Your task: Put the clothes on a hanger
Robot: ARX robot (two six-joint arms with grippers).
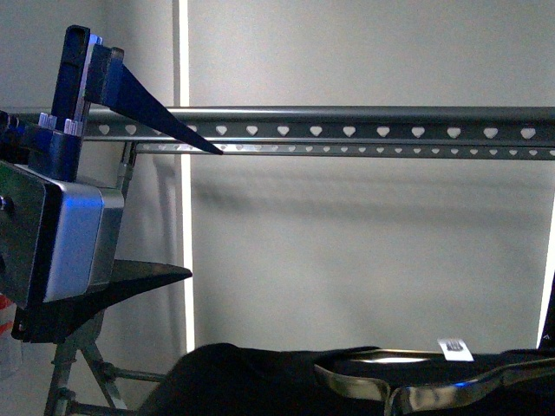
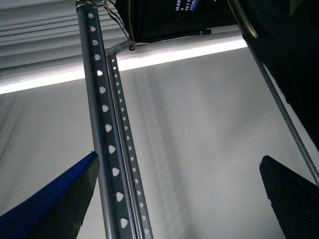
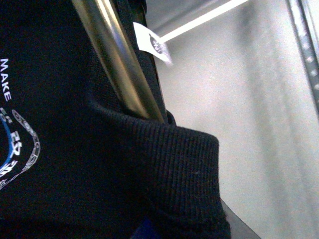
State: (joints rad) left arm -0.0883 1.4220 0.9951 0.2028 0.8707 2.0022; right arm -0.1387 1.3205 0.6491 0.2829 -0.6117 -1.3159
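T-shirt (image 1: 260,381), black, sits at the lower edge of the front view, well below the clothes rack (image 1: 364,115) and its heart-punched rails. Its white neck label (image 1: 455,348) faces up. Nothing hangs over either rail, so I judge the hanging itself not yet done: the shirt must go onto the metal hanger.

Left gripper (image 1: 205,214) is raised beside the rails with its jaws spread wide and empty.

The right wrist view shows a shiny metal bar (image 3: 117,59) passing through the ribbed collar (image 3: 184,164). Only the left wrist view shows both rails between the spread fingers and the white print (image 2: 185,5).

Right gripper is not clearly shown; its state cannot be told.
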